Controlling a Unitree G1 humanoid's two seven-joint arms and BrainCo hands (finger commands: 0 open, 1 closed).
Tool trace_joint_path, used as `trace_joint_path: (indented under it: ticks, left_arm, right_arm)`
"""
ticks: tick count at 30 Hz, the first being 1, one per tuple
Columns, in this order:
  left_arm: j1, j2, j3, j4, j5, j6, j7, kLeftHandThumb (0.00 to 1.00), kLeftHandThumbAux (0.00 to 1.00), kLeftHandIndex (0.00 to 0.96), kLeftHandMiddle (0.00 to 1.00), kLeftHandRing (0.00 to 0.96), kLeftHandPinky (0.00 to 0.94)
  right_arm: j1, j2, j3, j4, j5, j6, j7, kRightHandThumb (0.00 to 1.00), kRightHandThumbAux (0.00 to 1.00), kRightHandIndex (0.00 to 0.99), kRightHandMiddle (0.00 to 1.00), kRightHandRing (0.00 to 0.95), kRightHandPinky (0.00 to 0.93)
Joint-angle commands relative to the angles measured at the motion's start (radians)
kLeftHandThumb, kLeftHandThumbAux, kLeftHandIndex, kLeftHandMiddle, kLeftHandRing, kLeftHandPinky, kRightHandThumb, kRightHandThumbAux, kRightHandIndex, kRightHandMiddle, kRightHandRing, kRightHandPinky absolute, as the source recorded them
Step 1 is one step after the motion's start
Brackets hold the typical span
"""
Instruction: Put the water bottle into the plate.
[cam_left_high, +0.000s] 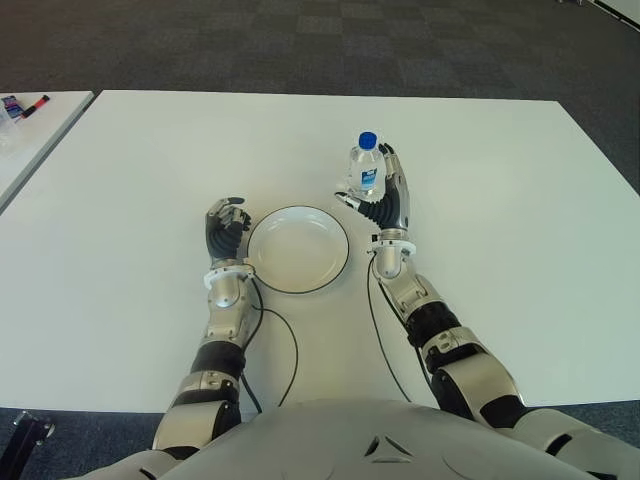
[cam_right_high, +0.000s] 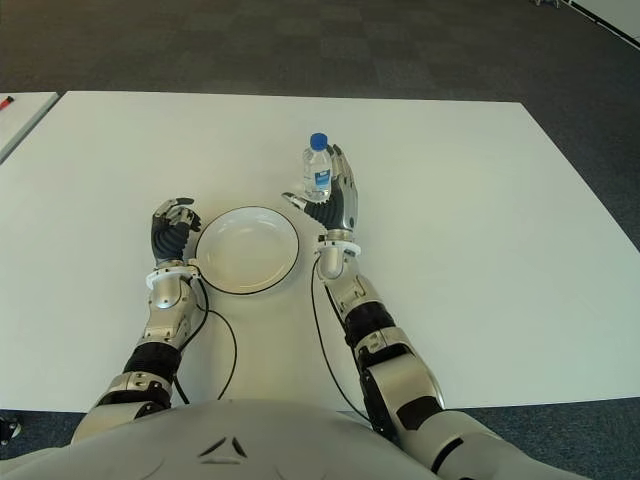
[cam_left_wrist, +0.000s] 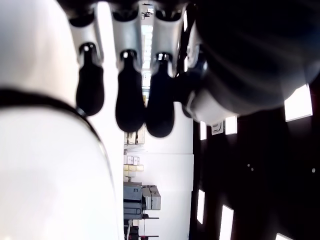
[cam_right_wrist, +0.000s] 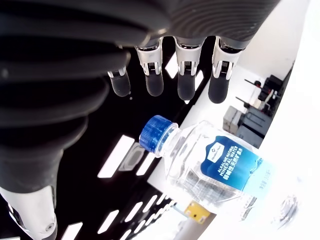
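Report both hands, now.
Left hand: curled shut, holding nothing, left of the plate.
Right hand: open, fingers extended beside the bottle, not gripping it.

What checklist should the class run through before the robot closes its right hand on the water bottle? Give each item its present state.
1. Water bottle upright on the table, blue cap on: ok.
2. Right hand beside the bottle, fingers extended: ok.
3. Bottle already gripped: not ok; the right wrist view shows a gap between fingers and bottle.
4. Plate holds nothing: ok.
5. Left hand out of the way, fingers curled, at the plate's left: ok.
6. Thumb contact with bottle: cannot tell.
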Motion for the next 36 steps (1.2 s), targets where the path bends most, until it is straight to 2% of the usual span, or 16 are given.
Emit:
trace_joint_path:
  ticks: [1, 24, 36]
  left_arm:
    - [0.021, 0.0, 0.003, 0.023, -0.004, 0.006, -0.002, 0.69, 0.72, 0.434, 0.674, 0.66, 0.656]
    - [0.023, 0.006, 0.002, 0.016, -0.011, 0.002, -0.012, 0.691, 0.717, 0.435, 0.688, 0.672, 0.648]
    - [0.015, 0.016, 0.003, 0.043, -0.019, -0.007, -0.018, 0.689, 0.719, 0.434, 0.683, 0.667, 0.638]
  right_arm:
    - [-0.007, 0.004, 0.003, 0.009, 0.012, -0.002, 0.01, 0.201, 0.692, 0.0, 0.051, 0.081, 0.151]
    - [-0.058, 0.004, -0.008, 0.025, 0.025, 0.015, 0.029, 0.198, 0.698, 0.0, 0.05, 0.074, 0.127]
    - [-0.108, 0.014, -0.016, 0.066, 0.036, -0.001, 0.013, 0.218, 0.705, 0.0, 0.055, 0.083, 0.159]
